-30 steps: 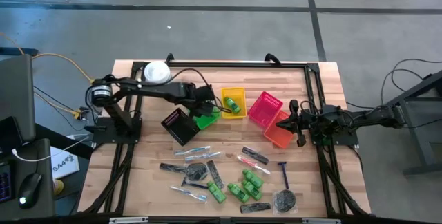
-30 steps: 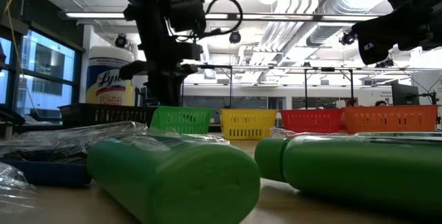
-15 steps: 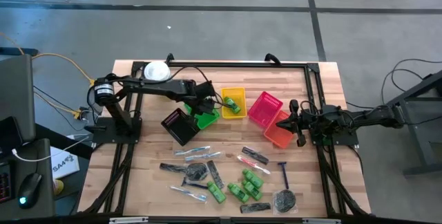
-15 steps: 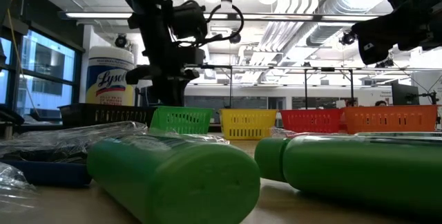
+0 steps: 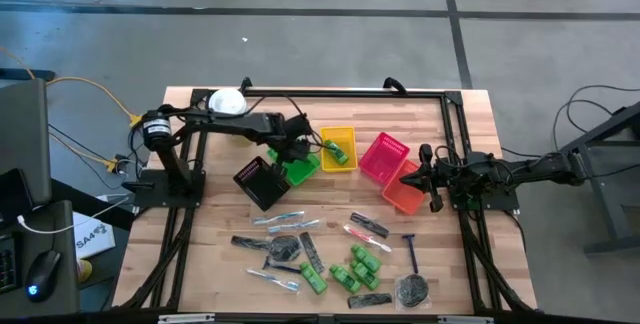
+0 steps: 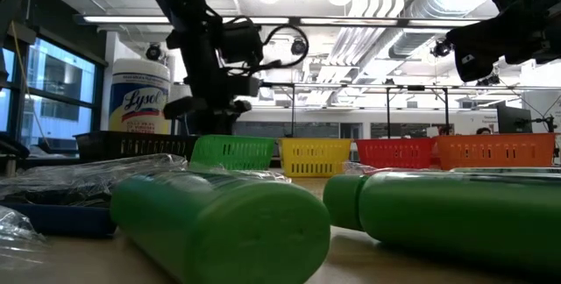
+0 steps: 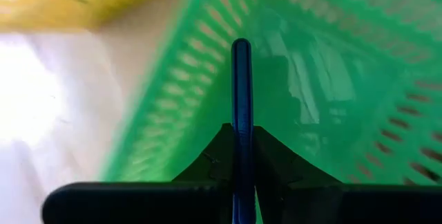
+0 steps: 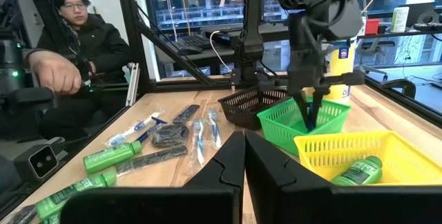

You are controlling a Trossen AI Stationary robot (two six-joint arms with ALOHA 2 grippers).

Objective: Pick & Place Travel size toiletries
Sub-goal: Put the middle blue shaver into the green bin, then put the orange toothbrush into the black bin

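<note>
Left gripper [image 5: 296,151] hangs over the green basket [image 5: 299,171], jaws clenched on a blue-handled razor [image 7: 241,113] that points down into it; the razor's head is hidden behind the jaws. Right gripper [image 5: 424,176] waits above the orange basket [image 5: 402,196], jaws clenched on nothing. One green mini bottle [image 5: 336,150] lies in the yellow basket [image 5: 339,136]. The other toiletries [image 5: 345,259] are scattered on the desk [image 5: 215,264] near its front edge, too small to sort singly. In the low view, two bottles block most of the desk.
</note>
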